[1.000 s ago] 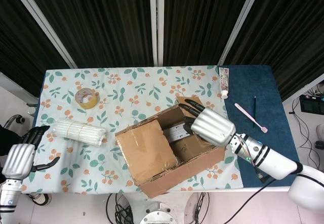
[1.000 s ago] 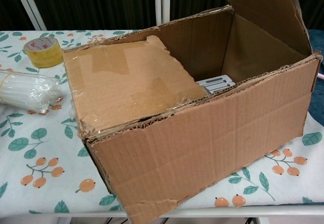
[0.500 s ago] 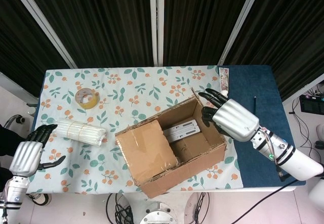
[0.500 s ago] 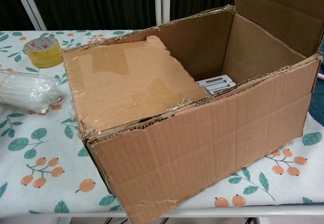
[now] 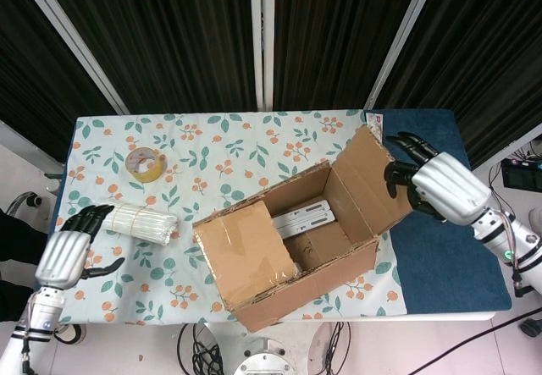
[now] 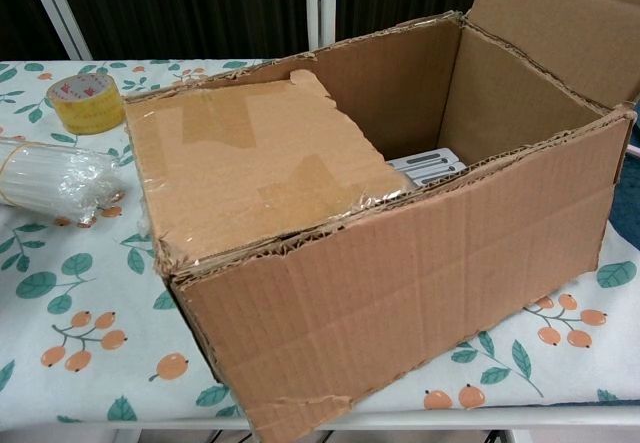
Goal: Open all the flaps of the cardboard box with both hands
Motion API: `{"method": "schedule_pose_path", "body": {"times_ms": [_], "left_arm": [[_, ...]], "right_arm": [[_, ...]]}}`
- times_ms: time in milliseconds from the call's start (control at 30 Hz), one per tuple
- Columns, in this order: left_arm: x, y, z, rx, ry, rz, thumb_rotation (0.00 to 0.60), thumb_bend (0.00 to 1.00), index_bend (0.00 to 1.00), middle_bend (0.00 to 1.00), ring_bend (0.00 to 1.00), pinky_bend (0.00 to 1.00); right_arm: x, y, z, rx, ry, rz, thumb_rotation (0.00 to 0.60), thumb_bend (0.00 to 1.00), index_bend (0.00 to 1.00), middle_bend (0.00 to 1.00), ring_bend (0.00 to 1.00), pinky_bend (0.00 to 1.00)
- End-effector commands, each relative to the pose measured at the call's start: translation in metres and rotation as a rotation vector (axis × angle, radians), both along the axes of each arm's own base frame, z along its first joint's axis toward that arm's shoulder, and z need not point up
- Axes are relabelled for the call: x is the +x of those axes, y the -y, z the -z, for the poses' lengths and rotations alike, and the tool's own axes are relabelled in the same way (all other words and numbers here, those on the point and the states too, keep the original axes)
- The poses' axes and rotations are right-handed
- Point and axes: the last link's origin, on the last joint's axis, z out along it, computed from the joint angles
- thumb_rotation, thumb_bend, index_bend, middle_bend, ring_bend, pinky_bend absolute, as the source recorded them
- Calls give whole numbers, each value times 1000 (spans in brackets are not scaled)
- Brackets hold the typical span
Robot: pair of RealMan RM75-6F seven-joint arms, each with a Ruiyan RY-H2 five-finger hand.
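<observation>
The cardboard box [image 5: 288, 256] sits at the table's front middle. Its left flap [image 5: 246, 252] lies flat and shut over the left half, with clear tape across it [image 6: 255, 168]. The right flap [image 5: 373, 180] is swung up and leans outward to the right [image 6: 560, 13]. A white item [image 6: 430, 165] lies inside. My right hand [image 5: 440, 187] is just right of that flap, its dark fingers [image 5: 396, 173] curled and touching the flap's outer edge. My left hand [image 5: 72, 252] hovers open at the table's left edge, apart from the box. Neither hand shows in the chest view.
A bundle of white straws [image 5: 135, 220] lies beside my left hand. A yellow tape roll [image 5: 145, 164] sits further back. A blue mat [image 5: 440, 256] covers the table's right end, with a tube [image 5: 373, 123] at its back edge.
My right hand has swept right from above the box, pushing the right flap from upright to leaning outward. My left hand has drifted right toward the straw bundle.
</observation>
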Motion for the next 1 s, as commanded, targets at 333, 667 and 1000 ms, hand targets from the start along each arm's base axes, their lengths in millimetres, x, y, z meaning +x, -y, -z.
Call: {"method": "schedule_pose_path", "body": {"times_ms": [333,667,1000], "left_arm": [[6,-4,0,17,7,17,442,161,99,123,91,205],[68,-37,-12,23,122,291,443,117,131,163,93,205],[174,-93,29,-223,211,598,284,0,224,217,110,206]], "right_arm": [[-23,0,-10,-15,139,26,600,902,23,84,0,0],[-57,-13,-1,-138,327,73,600,830,0,0,0,0],[-82,-26,-19,-166,456,133,600,831,0,0,0,0]]}}
